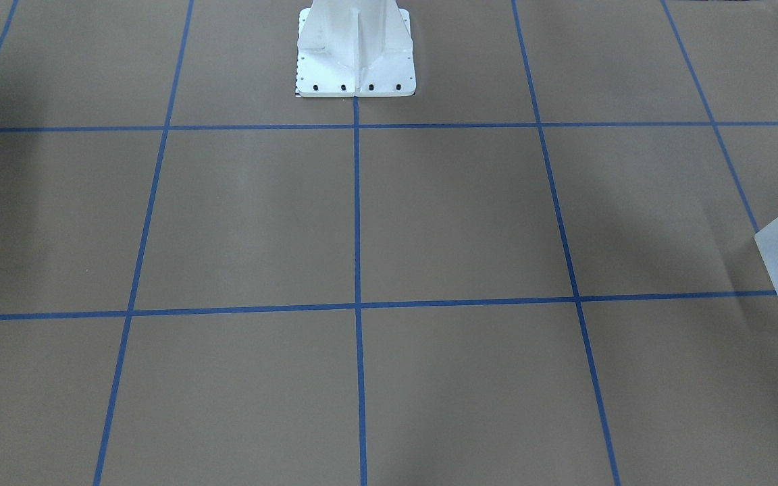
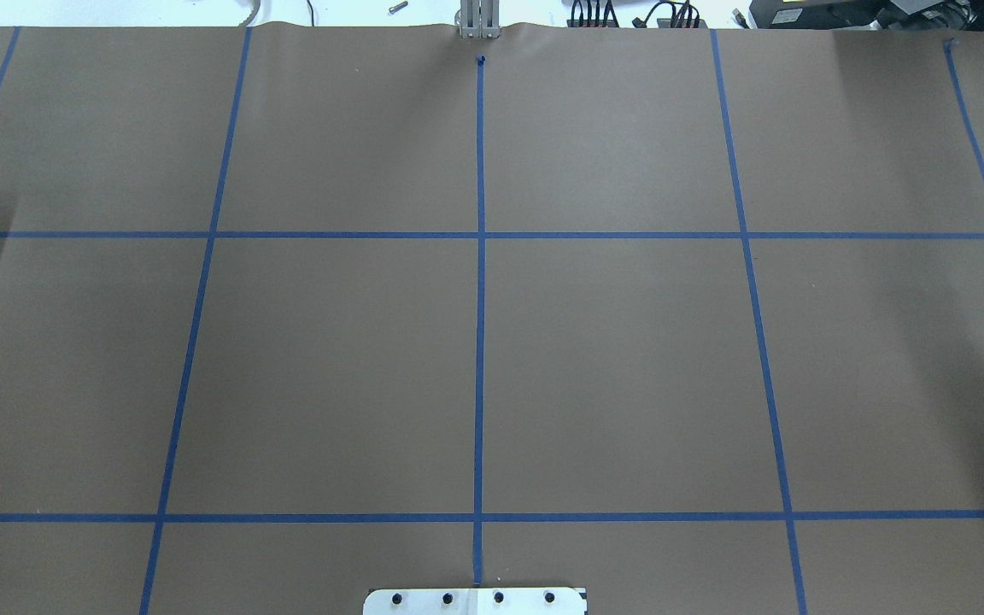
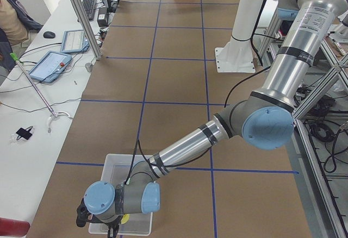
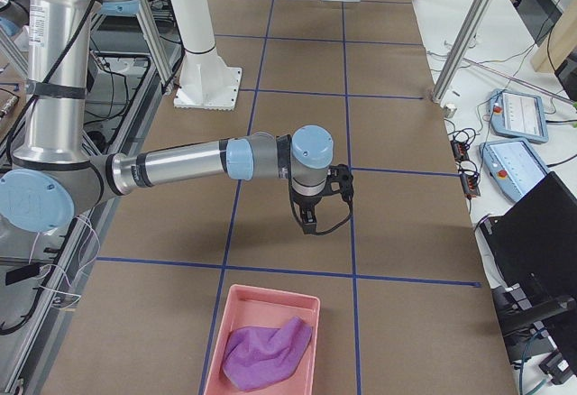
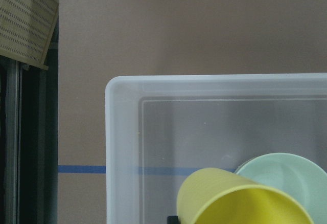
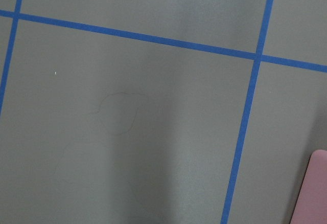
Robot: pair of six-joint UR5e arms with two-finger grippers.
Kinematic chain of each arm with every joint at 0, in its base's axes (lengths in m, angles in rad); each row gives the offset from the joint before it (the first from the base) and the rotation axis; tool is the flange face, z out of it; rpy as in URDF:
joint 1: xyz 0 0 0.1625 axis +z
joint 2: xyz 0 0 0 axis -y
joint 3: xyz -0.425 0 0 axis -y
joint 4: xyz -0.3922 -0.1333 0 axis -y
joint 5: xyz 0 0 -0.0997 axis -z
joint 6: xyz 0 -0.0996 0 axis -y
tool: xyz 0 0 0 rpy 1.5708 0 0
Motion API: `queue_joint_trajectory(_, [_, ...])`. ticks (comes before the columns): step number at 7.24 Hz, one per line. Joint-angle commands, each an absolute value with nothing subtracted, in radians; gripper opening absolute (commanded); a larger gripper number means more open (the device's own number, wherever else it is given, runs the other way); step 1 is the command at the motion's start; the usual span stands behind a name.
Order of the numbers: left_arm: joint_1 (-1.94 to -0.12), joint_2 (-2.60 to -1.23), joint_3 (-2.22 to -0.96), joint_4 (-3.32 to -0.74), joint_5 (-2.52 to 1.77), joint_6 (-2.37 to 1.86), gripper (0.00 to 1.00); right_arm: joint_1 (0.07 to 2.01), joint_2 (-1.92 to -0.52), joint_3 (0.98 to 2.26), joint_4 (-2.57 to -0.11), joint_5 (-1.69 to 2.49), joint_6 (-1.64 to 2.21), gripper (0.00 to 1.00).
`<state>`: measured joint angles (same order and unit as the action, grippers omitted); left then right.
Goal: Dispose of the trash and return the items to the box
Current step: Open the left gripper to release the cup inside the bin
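The yellow cup [image 5: 240,198], close under the left tool [image 3: 111,224], looks light, stiff and slippery. Its rim is the best place to hold. It is smooth and hangs over the box [image 5: 122,147]. The mint bowl [image 5: 291,175] sits inside. I cannot tell if the left tool is squeezing; the right tool [image 4: 309,224] is not.

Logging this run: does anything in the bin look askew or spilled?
The yellow cup is tilted, not upright, over the bin, partly covering the mint bowl; whether it is held, I cannot tell. Nothing looks spilled.
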<state>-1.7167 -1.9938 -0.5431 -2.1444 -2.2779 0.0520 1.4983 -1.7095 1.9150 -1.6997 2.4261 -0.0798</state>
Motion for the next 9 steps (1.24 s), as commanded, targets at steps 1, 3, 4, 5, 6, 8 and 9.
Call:
queue_joint_trajectory(1, [-1.712, -1.997, -0.468, -2.244, -2.278, -0.019, 0.00, 1.496, -1.709, 1.914, -1.700, 2.427, -0.078, 1.00])
queue_joint_trajectory(3, [-1.706, -1.997, -0.454, -2.244, -2.289, -0.029, 0.00, 1.494, -1.709, 1.914, -1.700, 2.436, -0.078, 1.00])
queue_joint_trajectory(4, [-1.706, -1.997, -0.450, -2.244, -2.304, -0.029, 0.00, 1.494, -1.707, 1.914, -1.700, 2.436, -0.078, 1.00])
queue_joint_trajectory(5, [-1.706, -1.997, -0.446, -2.244, -2.310, -0.029, 0.00, 1.494, -1.707, 1.916, -1.700, 2.436, -0.078, 1.00])
queue_joint_trajectory(6, [-1.704, -1.997, -0.446, -2.246, -2.312, -0.029, 0.00, 1.494, -1.707, 1.916, -1.700, 2.437, -0.078, 1.00])
queue_joint_trajectory(8, [-1.703, -1.997, -0.452, -2.246, -2.315, -0.029, 0.32, 1.494, -1.701, 1.917, -1.698, 2.445, -0.057, 1.00])
queue_joint_trajectory(9, [-1.701, -1.999, -0.457, -2.246, -2.315, -0.031, 0.37, 1.491, -1.697, 1.919, -1.698, 2.444, -0.020, 1.00])
